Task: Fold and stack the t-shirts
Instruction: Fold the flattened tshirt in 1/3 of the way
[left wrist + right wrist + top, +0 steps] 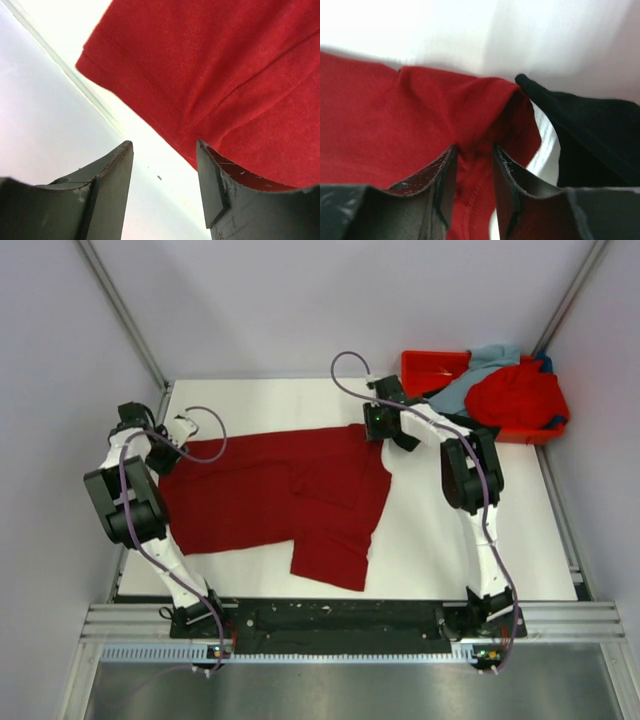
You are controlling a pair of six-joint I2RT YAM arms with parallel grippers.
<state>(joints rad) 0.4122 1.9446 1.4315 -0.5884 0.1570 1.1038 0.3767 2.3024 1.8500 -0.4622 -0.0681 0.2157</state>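
1. Nearest, along the bottom of the top view: no folded pile shows on the flat white table (450, 530). Judged from that, the task is early, with nothing stacked yet.
2. Centre of frame: the dark crimson short-sleeved cloth t-shirt (270, 500) lies spread out, its length running left to right.
   - One flap hangs toward lower centre, and a doubled panel sits right of the middle.
   - A first fold may be started; I cannot be sure.
   - The cloth is matte and soft, lightly creased, with a stitched hem clear in the left wrist view.
3. Upper left: the left gripper (165, 150) has its fingers apart with nothing between them. It sits over bare table just beside the crimson hem, and I cannot tell whether it touches.
4. Upper centre-right: the right gripper (475, 150) is at the shirt's far right corner. Its fingers are apart and opening, at a raised bunch of crimson cloth.
5. Farthest, upper right: the rigid orange-red plastic tray (425, 365) holds at least four shirts, one of them dark blue, all unfolded and left to do.
   - A crumpled bright red cloth t-shirt (515, 395) and a pale grey-blue cloth t-shirt (480, 370) lie in the tray.
   - A black cloth t-shirt (590, 125) spills out toward the right gripper.
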